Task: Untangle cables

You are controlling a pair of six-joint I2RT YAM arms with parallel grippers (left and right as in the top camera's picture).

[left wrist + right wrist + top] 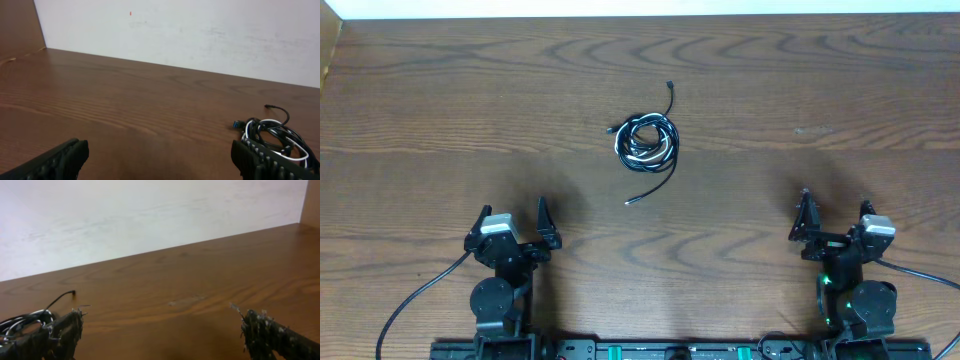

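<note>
Left pincer [513, 210] and right pincer [835, 203]: both wide open, empty, at the near edge of the desk [420, 100]. Cables [645, 140]: one tangled black-and-white coil at mid-desk, well apart from both. Untangling not yet begun; next calls for reaching forward and pinching a loose end [628, 202].

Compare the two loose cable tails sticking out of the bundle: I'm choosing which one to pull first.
The far tail leaves the bundle almost straight; the near tail leaves it in a curve bending left. The far tail looks shorter than the near tail. Both are thin and black.
</note>
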